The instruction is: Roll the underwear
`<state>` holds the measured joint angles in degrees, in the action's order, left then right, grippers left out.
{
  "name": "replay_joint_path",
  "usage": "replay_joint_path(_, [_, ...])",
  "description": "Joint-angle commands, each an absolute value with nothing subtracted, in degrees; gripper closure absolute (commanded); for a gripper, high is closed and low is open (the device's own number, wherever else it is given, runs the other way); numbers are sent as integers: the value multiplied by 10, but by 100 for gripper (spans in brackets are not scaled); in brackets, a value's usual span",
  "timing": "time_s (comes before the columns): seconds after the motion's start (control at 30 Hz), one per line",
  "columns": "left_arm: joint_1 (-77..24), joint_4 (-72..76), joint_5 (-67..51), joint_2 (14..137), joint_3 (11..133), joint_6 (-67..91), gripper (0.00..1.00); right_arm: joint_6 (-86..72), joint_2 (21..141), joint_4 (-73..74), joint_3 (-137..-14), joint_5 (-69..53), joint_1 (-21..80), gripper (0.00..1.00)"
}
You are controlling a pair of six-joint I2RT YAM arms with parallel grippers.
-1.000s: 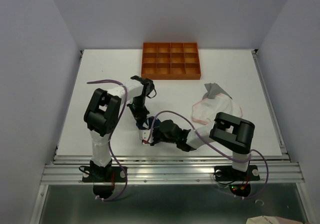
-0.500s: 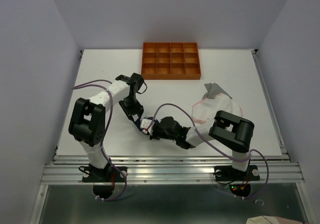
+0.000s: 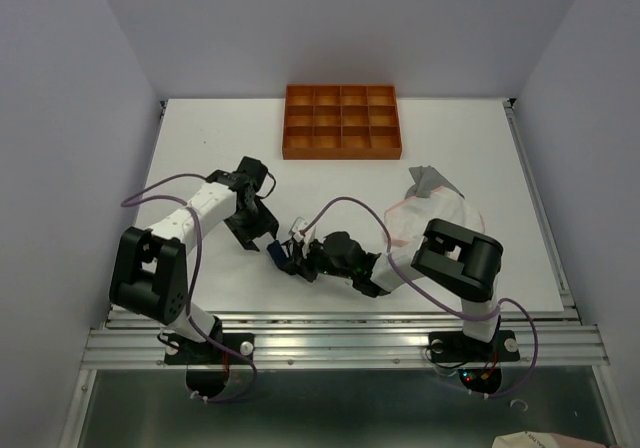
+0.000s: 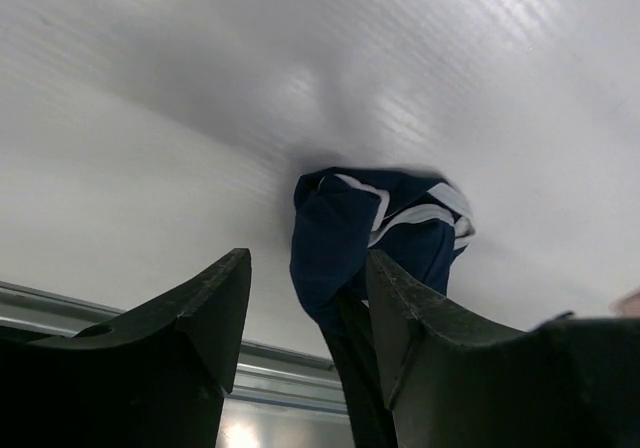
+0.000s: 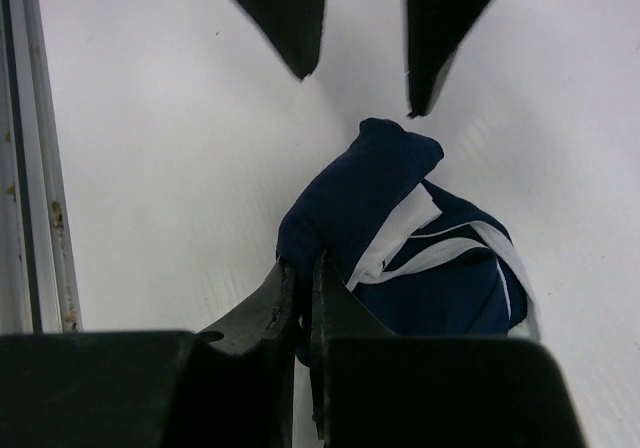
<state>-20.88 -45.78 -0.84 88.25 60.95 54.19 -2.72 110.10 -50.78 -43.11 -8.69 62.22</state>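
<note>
The right gripper (image 5: 302, 268) is pinching a fold of the navy underwear (image 5: 400, 258), with its jaws nearly together on the cloth. The left gripper (image 4: 308, 263) is standing with its jaws apart and is holding nothing; it is hovering just beside the bundle, at about 10 o'clock from it in the top view. The navy piece is lying bunched on the worktop (image 3: 200, 148), toward 7 o'clock from the middle, and its white trim is sticking out of the folds.

In my judgement the roll is loose and is depending on this one pinch. If the right gripper is lifting or pulling sideways, the thin fold may be slipping out, or the bundle may be unrolling and falling flat. The open jaws of the left gripper are also near enough to be catching the trim and dragging it open.

At 3 o'clock from the bundle, the pink-white garment (image 3: 425, 218) and the grey garment (image 3: 430, 180) are waiting near the right arm, so a wide swing of that arm may be pushing them away.
</note>
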Motion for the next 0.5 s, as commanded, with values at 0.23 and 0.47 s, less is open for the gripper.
replay_joint_path(0.23, [-213, -316, -94, 723, 404, 606, 39, -151, 1112, -536, -406, -62, 617, 99])
replay_joint_path(0.47, [-221, -243, -100, 717, 366, 628, 39, -145, 1117, -537, -407, -83, 617, 99])
